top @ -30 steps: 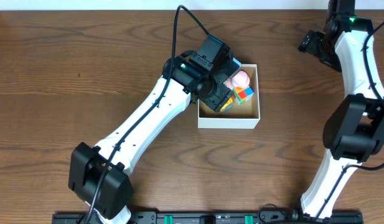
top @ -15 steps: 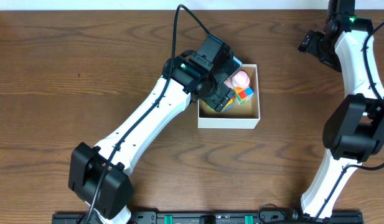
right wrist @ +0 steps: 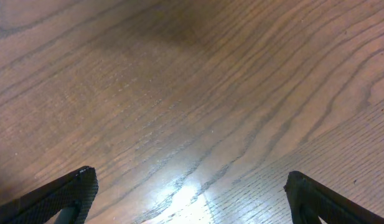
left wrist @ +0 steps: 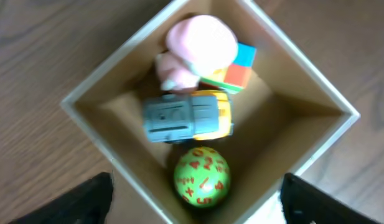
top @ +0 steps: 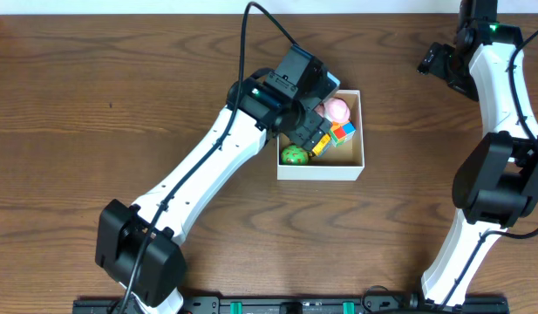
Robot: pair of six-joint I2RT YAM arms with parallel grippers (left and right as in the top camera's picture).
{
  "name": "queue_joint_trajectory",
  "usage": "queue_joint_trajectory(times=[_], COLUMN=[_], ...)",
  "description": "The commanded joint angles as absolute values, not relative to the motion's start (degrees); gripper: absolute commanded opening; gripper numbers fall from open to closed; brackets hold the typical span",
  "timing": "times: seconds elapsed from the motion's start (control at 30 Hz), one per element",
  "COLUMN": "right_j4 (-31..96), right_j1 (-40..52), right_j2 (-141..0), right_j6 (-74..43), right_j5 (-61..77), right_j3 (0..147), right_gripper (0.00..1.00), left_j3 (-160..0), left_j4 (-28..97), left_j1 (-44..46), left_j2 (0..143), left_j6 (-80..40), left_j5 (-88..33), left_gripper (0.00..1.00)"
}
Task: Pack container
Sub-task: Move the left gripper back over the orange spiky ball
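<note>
The container (top: 321, 171) is a square white-walled box with a brown inside, standing mid-table. In it lie a green ball with red numbers (top: 294, 155), a pink toy (top: 337, 110), a multicoloured cube (top: 343, 132) and a grey-and-yellow truck (top: 320, 144). My left gripper (top: 305, 131) hovers above the box, open. The left wrist view looks down on the container (left wrist: 104, 84): the green ball (left wrist: 202, 176) rests free in a corner, the truck (left wrist: 188, 116), pink toy (left wrist: 201, 40) and cube (left wrist: 236, 70) beyond it. The left gripper (left wrist: 201, 202) holds nothing. My right gripper (top: 432, 59) is open at the far right.
The right wrist view shows only bare wood between the right gripper's (right wrist: 192, 193) spread fingers. The right arm (top: 504, 105) stands along the table's right side. The left arm (top: 199, 174) reaches diagonally from the front left.
My left gripper has opened above the box, and the green ball it hid now lies uncovered in the box's front-left corner. The right arm has not moved.
</note>
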State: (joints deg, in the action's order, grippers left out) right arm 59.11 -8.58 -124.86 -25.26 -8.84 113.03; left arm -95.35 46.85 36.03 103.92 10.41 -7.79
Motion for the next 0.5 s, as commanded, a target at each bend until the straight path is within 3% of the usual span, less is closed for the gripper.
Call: queue_joint_trajectory(times=[0.0,0.1,0.47], right_j4=[59.16,59.16,59.16], right_j1=[-8.58,-8.58,-8.58], right_j2=[-124.22,-124.22,-124.22], right_j6=[-26.11,-26.11,-26.11], right_j5=[-9.63,-9.63,-9.63], right_j3=[112.79,112.79,112.79], right_gripper=[0.99,0.99,0.99], left_j3=[-96.64,-96.64,-96.62], left_j4=[46.94,47.94,59.11], left_j1=[33.61,30.63,16.29], left_j2=[101.14,99.66,98.89], left_j6=[7.70,2.46,-12.73], left_j5=[-0.36,3.84,5.67], left_gripper=[0.95,1.00,0.98])
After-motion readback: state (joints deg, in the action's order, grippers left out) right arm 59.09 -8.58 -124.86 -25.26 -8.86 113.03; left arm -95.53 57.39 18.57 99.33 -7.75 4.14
